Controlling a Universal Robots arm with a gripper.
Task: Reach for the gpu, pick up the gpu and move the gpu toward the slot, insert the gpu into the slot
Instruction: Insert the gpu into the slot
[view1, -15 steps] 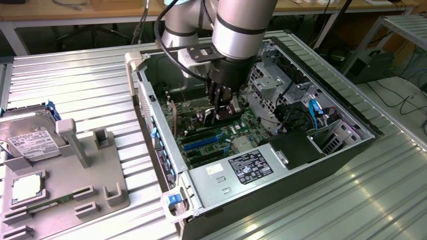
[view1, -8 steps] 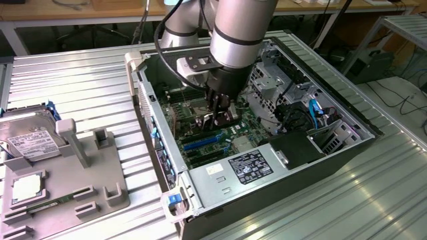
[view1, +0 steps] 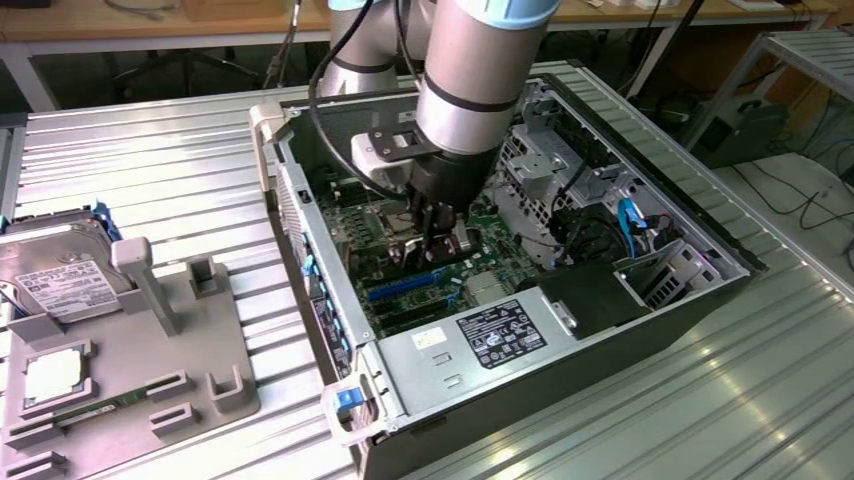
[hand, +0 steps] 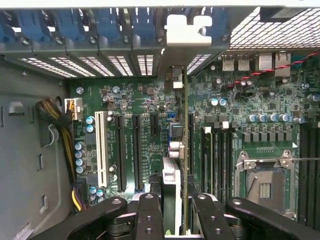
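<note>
The gpu (hand: 185, 130) is seen edge-on in the wrist view as a thin card standing upright over the green motherboard (hand: 145, 105). Its silver bracket (hand: 187, 30) sits at the case's rear wall among the blue slot latches. The card lines up with a long black slot (hand: 191, 150); whether it is fully seated I cannot tell. My gripper (hand: 176, 202) is shut on the card, with one black finger (hand: 150, 210) on each side. In the exterior view the gripper (view1: 434, 240) reaches down inside the open computer case (view1: 694, 250), with the gpu (view1: 458, 241) between its fingers.
A power supply (view1: 494, 335) fills the case's near end and drive cages (view1: 534, 160) stand behind the arm. A bare CPU socket (hand: 262, 182) and yellow cables (hand: 60, 120) flank the card. On the exterior view's left, a grey fixture (view1: 120, 370) carries a hard drive (view1: 60, 275).
</note>
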